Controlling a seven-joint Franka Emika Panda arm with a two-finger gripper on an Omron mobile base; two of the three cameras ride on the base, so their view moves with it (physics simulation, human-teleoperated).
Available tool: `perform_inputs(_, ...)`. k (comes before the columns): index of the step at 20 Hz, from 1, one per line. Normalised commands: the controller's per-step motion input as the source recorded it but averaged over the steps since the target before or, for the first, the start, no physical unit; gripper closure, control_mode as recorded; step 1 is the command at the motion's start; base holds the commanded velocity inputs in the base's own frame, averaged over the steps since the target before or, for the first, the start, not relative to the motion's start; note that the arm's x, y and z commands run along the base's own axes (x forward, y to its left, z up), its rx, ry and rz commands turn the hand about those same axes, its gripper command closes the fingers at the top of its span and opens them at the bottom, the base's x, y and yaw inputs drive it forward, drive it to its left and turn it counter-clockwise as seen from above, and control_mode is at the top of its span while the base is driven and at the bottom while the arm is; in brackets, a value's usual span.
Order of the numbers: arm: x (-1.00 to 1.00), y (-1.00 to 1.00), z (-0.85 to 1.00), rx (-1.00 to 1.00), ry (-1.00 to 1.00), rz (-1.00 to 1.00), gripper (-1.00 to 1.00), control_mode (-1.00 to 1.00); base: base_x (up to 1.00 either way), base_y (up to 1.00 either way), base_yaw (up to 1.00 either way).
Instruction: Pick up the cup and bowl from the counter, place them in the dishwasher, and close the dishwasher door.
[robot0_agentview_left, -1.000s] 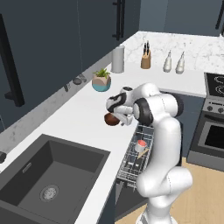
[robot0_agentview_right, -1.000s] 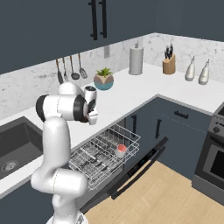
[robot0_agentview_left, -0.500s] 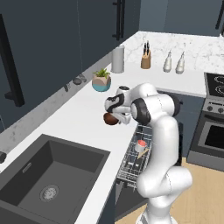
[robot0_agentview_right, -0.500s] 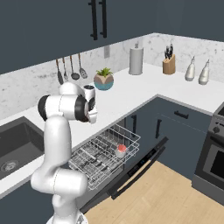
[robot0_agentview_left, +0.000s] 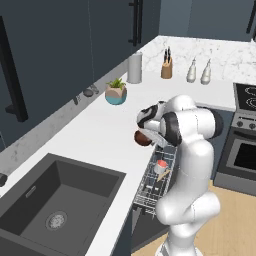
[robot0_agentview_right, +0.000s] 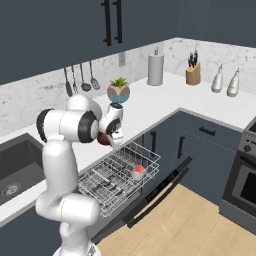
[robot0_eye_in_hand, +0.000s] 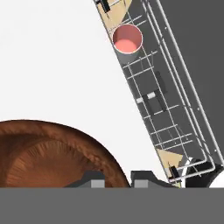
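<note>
My gripper (robot0_eye_in_hand: 114, 178) sits low in the hand view, its two fingertips cut off by the bottom edge, drawn close on the rim of the bowl (robot0_eye_in_hand: 52, 155); whether they truly pinch it I cannot tell. One bowl, its lower part cropped at lower left, lies near the white counter (robot0_eye_in_hand: 57, 65) edge. One cup (robot0_eye_in_hand: 127, 39) stands upright in the wire rack (robot0_eye_in_hand: 175, 109) at upper centre. In the left base view my arm hides part of the bowl (robot0_agentview_left: 143, 138). The dishwasher door (robot0_agentview_right: 155, 192) hangs open.
</note>
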Motion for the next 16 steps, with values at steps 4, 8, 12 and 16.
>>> perform_inputs(4,-1.0,-1.0,-0.01,0.24,0.0,-0.02,1.0,-1.0,0.0,0.0,0.0)
perform_inputs(8,-1.0,-1.0,-0.15,0.26,0.0,-0.04,1.0,-1.0,0.0,0.0,0.0)
perform_inputs(12,-0.65,-0.82,-0.33,0.31,0.0,-0.03,1.0,-1.0,0.0,0.0,0.0)
perform_inputs(16,-0.03,-0.24,-0.59,0.37,0.06,0.0,1.0,-1.0,0.0,0.0,0.0)
